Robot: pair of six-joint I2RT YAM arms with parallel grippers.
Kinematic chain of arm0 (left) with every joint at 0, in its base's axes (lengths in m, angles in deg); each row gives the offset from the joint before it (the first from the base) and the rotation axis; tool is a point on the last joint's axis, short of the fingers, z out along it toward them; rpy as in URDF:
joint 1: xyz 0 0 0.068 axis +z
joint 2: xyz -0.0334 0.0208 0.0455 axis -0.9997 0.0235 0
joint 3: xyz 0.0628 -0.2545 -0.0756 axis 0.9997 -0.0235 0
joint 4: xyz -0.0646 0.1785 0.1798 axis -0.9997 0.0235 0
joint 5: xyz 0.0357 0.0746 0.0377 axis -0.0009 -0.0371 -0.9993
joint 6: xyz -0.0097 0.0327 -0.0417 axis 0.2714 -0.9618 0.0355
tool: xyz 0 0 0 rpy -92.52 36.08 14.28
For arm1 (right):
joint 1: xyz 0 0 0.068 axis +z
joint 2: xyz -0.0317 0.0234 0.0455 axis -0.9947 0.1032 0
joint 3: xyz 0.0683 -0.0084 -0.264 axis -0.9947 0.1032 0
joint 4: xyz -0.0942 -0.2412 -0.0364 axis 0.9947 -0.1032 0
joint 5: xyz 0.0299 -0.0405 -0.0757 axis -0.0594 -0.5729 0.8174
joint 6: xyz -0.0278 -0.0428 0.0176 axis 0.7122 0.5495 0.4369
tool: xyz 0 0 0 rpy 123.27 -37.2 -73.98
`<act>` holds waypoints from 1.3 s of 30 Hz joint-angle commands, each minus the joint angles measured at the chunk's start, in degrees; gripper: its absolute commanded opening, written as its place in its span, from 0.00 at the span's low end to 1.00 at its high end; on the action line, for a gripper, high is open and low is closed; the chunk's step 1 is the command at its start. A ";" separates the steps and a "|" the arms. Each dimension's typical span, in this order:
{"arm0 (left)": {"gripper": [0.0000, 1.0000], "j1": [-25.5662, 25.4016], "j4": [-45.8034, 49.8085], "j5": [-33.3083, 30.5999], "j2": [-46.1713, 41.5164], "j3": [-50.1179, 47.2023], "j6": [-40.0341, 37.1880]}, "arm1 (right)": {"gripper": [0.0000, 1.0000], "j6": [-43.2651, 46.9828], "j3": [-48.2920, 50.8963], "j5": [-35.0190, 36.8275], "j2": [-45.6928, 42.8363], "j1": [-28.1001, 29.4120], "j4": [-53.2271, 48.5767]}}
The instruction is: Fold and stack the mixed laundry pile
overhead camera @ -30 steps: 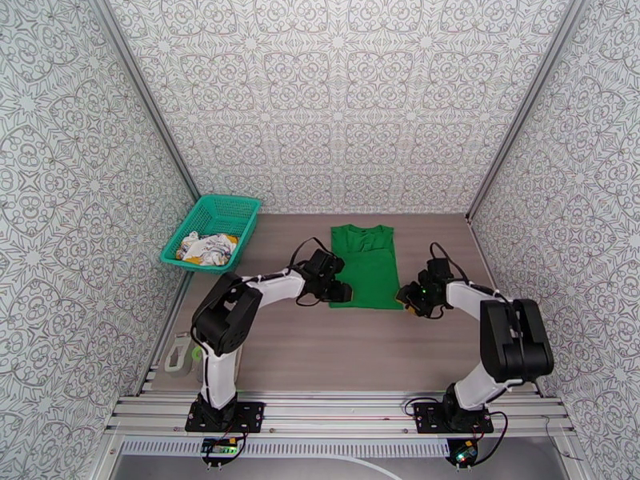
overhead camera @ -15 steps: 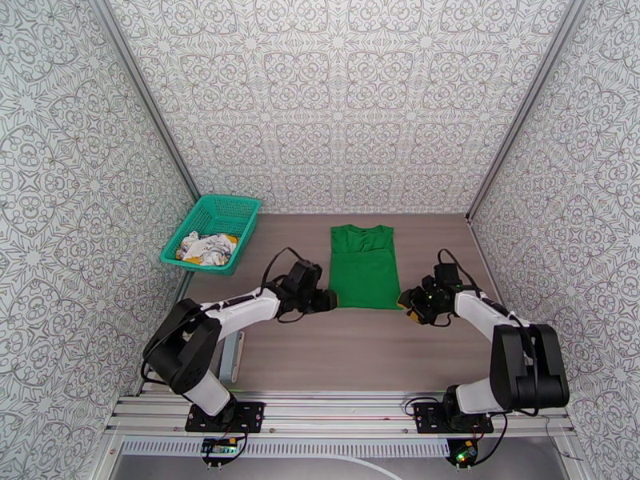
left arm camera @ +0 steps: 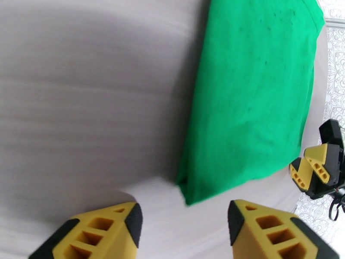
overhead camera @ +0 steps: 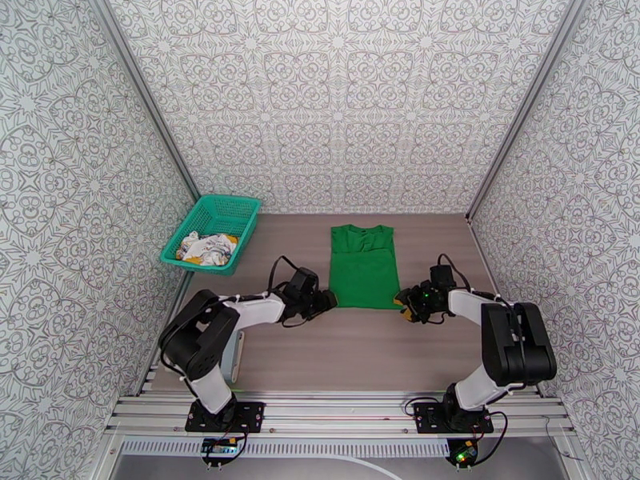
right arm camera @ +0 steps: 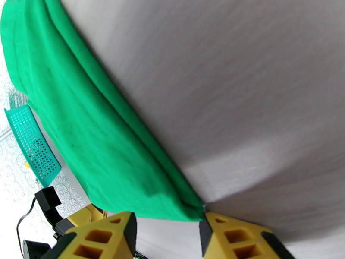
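the plain bright green cloth shirt (overhead camera: 365, 267) lies flat on the wood-grain surface (overhead camera: 360, 346). at its near corners the left pincer (left arm camera: 185, 221) and right pincer (right arm camera: 168, 227) stand released and empty, likely to lift the hem. the white printed garment (overhead camera: 206, 248) sits in the teal mesh basket (overhead camera: 228, 200), left of it.

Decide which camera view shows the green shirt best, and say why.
The top view: the whole green shirt lies flat, collar to hem. The left wrist view catches its near left corner and one edge; the right wrist view, its near right corner and layered edge.
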 commanded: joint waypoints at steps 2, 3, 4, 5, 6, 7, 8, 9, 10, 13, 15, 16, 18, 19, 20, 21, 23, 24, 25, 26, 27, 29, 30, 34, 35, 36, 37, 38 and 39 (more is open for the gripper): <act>0.49 -2.04 -7.43 -0.68 6.96 2.52 2.52 | 0.41 -0.32 -0.02 4.46 2.19 0.39 2.80; 0.48 -2.09 -7.27 -0.72 7.26 2.96 2.58 | 0.40 -0.24 -0.32 4.66 2.36 0.39 2.73; 0.47 -2.11 -7.18 -0.70 7.68 3.44 2.63 | 0.40 -0.23 -0.60 4.77 2.50 0.39 2.56; 0.46 -2.11 -6.80 -0.70 8.11 3.93 2.64 | 0.39 -0.24 -0.71 4.90 2.63 0.40 2.56; 0.45 -2.11 -6.40 -0.71 8.33 4.31 2.68 | 0.38 -0.17 -0.87 5.03 2.74 0.39 2.55; 0.44 -2.02 -6.32 -0.70 8.57 4.51 2.76 | 0.37 -0.14 -0.96 5.32 2.79 0.32 2.54; 0.44 -1.98 -6.13 -0.70 8.76 4.78 2.72 | 0.36 -0.22 -0.99 5.63 2.89 0.30 2.69; 0.42 -1.93 -5.60 -0.71 8.91 5.09 2.69 | 0.35 -0.31 -1.05 5.74 3.05 0.30 2.92; 0.42 -1.90 -5.16 -0.70 9.08 5.36 2.55 | 0.34 -0.55 -0.99 5.83 3.31 0.30 3.42; 0.39 -1.75 -3.98 -2.45 9.30 5.76 2.37 | 0.29 -1.23 -1.13 5.68 4.20 0.30 4.91; 0.36 -1.70 -2.88 -3.21 8.99 5.92 2.13 | 0.26 -1.54 -1.47 5.73 4.65 0.29 5.68; 0.34 -1.69 -2.18 -3.54 8.77 6.03 1.87 | 0.25 -1.61 -1.59 5.82 4.78 0.30 5.78; 0.30 -1.68 -0.63 -4.11 8.23 6.45 0.98 | 0.21 -1.63 -2.27 6.19 4.92 0.30 5.94; 0.28 -1.67 -0.02 -4.36 7.98 6.64 0.67 | 0.19 -1.59 -2.52 6.50 4.84 0.30 5.90; 0.25 -1.67 0.47 -4.67 7.70 6.80 0.28 | 0.17 -1.46 -2.73 6.85 4.80 0.30 5.83; 0.22 -1.67 0.96 -4.92 7.55 6.95 -0.04 | 0.16 -1.24 -3.00 6.97 4.87 0.30 5.74; 0.15 -1.67 2.05 -5.41 7.25 7.52 -0.78 | 0.13 -0.99 -3.44 7.02 5.14 0.30 5.63; 0.13 -1.69 2.73 -5.63 7.17 7.89 -1.25 | 0.11 -0.84 -3.44 7.11 5.18 0.30 5.71; 0.09 -1.75 3.46 -5.84 7.11 8.28 -1.73 | 0.09 -0.59 -3.45 7.22 5.18 0.30 5.70; 0.04 -1.76 4.31 -6.12 6.98 8.68 -2.26 | 0.07 -0.34 -3.38 7.32 5.10 0.30 5.70; 0.00 -1.86 5.18 -6.49 6.75 8.98 -2.77 | 0.05 -0.06 -3.31 7.33 5.07 0.30 5.65; 0.00 -2.01 6.60 -7.34 6.12 9.20 -3.77 | 0.01 0.66 -2.99 7.41 4.67 0.30 5.59; 0.00 -2.02 7.28 -7.66 5.81 9.28 -4.32 | 0.00 1.14 -2.73 7.50 4.35 0.28 5.31; 0.00 -2.45 10.02 -8.87 3.67 8.59 -7.26 | 0.00 2.61 -0.94 7.33 2.12 0.30 4.78; 0.00 -2.68 10.91 -9.08 2.84 8.28 -8.21 | 0.00 3.00 -0.39 7.24 1.43 0.30 4.51; 0.00 -3.00 11.90 -9.40 2.07 8.15 -9.00 | 0.00 3.42 0.35 7.08 0.41 0.30 4.15; 0.00 -3.37 12.97 -9.66 1.16 7.91 -9.82 | 0.00 3.83 1.34 6.85 -0.78 0.39 3.80; 0.00 -3.79 13.86 -9.95 0.28 7.55 -10.55 | 0.00 4.24 2.36 6.59 -2.10 0.39 3.32; 0.00 -4.22 14.70 -10.18 -0.62 7.25 -10.87 | 0.00 4.74 3.25 6.47 -3.30 0.47 2.86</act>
